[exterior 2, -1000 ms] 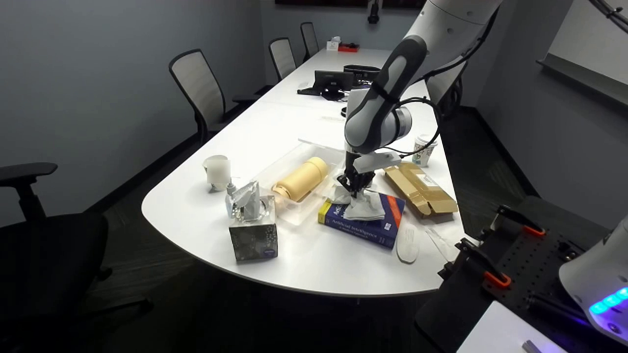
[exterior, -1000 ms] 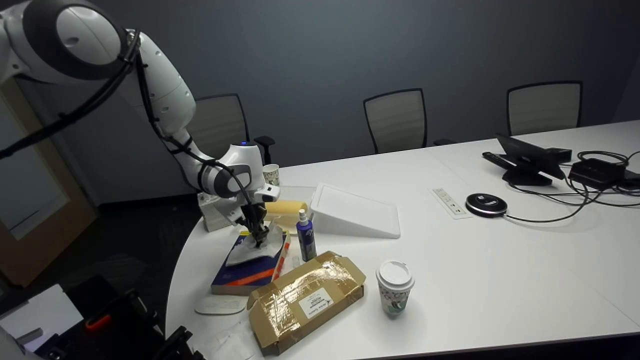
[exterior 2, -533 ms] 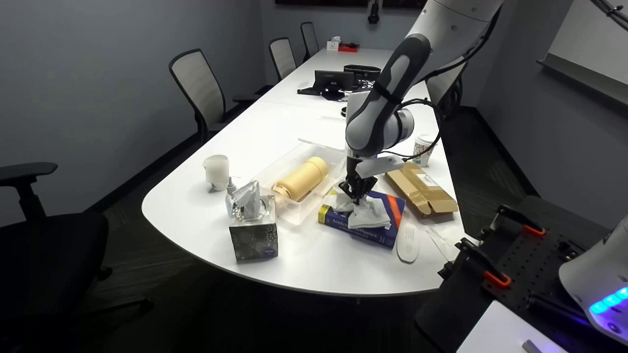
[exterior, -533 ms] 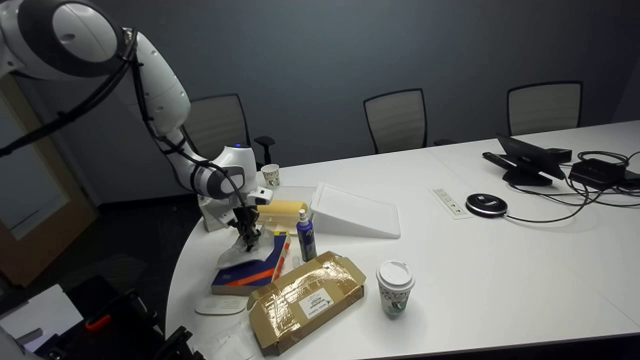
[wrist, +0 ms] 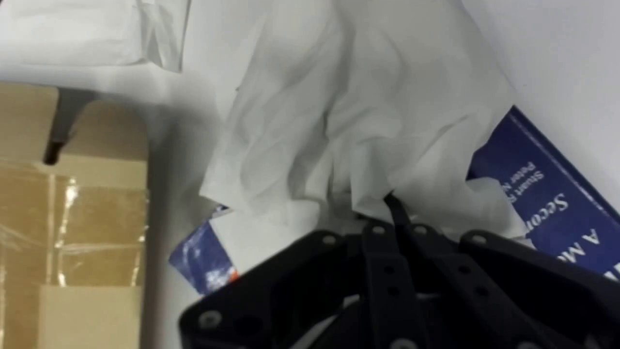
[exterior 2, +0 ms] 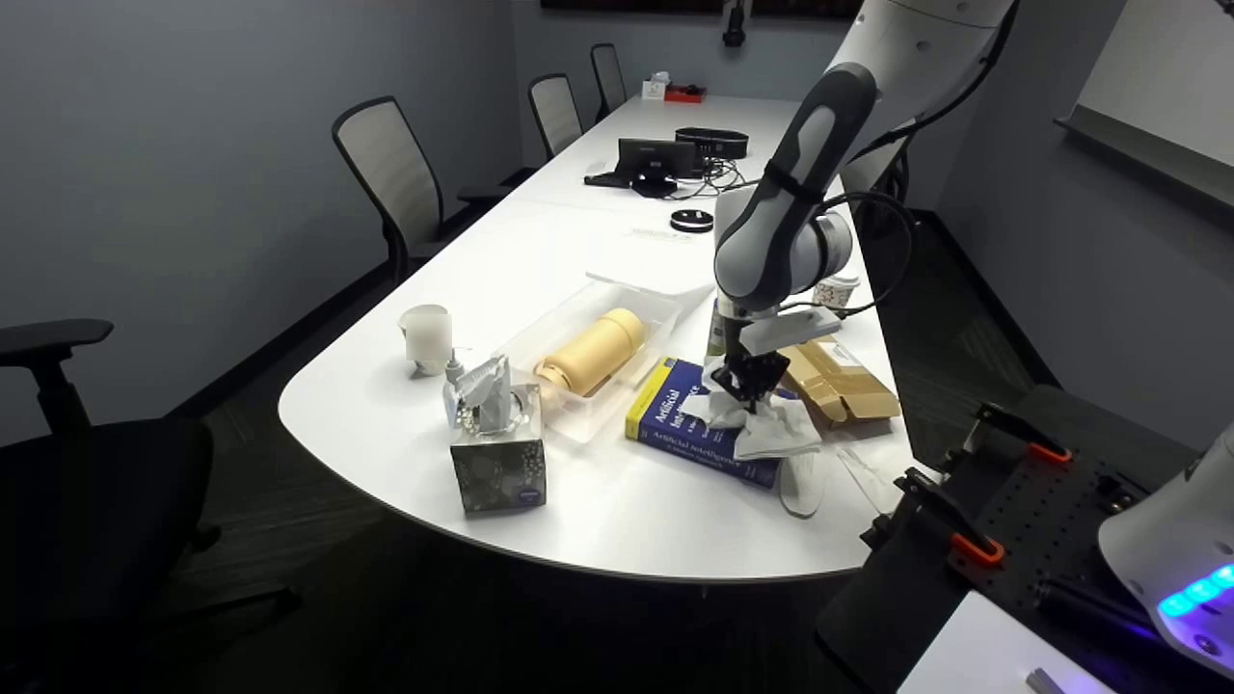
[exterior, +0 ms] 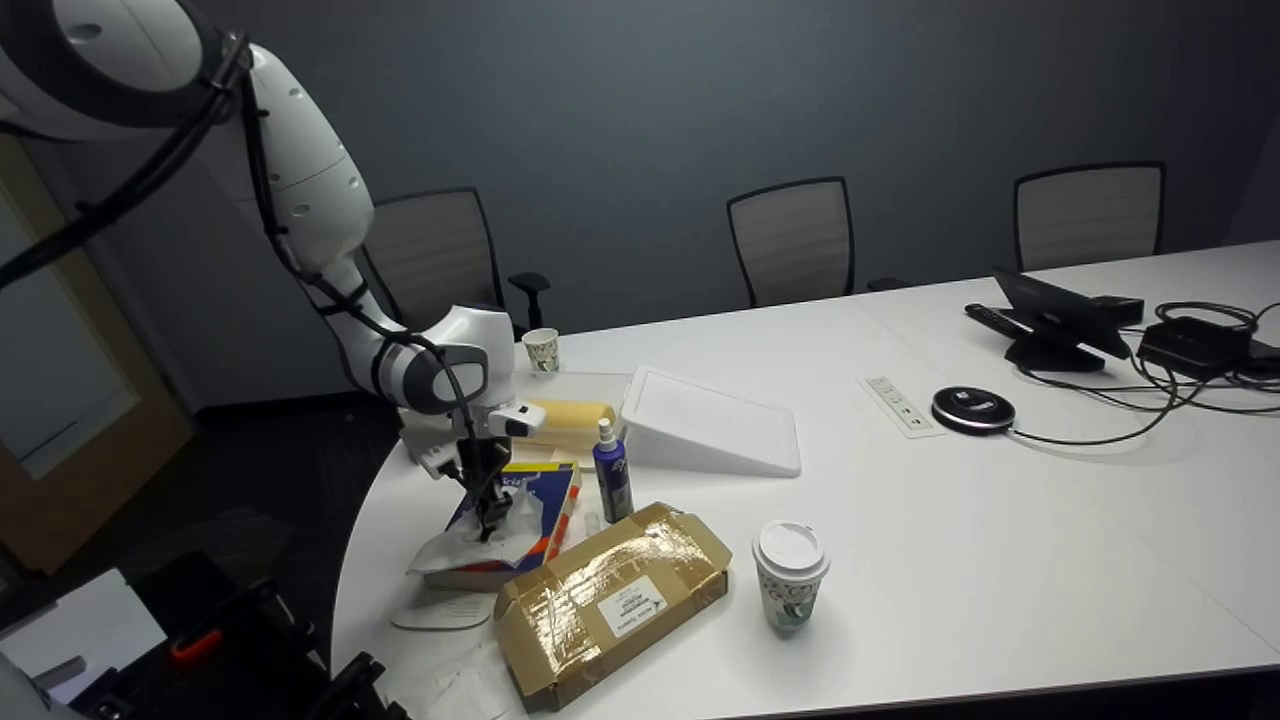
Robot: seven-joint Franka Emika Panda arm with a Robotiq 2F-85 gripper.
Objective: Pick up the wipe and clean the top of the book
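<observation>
Table [exterior: 980,540]: white top, rounded end, carries book [exterior 2: 675,424] + rest. Arm [exterior: 310,180] reaches down over book in both exterior views. Clear bin [exterior 2: 593,410] just beside book, by its yellow-band end. Cardboard box [exterior: 590,590], shiny tape on top, just beside book near its orange-band end; narrow gap btwn them in wrist view. Book itself lies flat, blue cover, spine reads "Artificial Intelligence", cover partly hidden. Tissue box [exterior 2: 501,472]: near book, apart. Yellow bottle [exterior 2: 593,352]: on its side in bin, i.e. also near book. Wipe [wrist: 368,111], white + crumpled, is draped on book toward orange-band end, partly overhanging book's edge. Jaws: clenched on wipe, low over book cover; contact w/ cover itself, can't tell. Lidded cup [exterior: 790,580]: upright, well apart from book, cardboard box btwn. Spray bottle [exterior: 612,475], purple body, white nozzle: upright, just beside book.
</observation>
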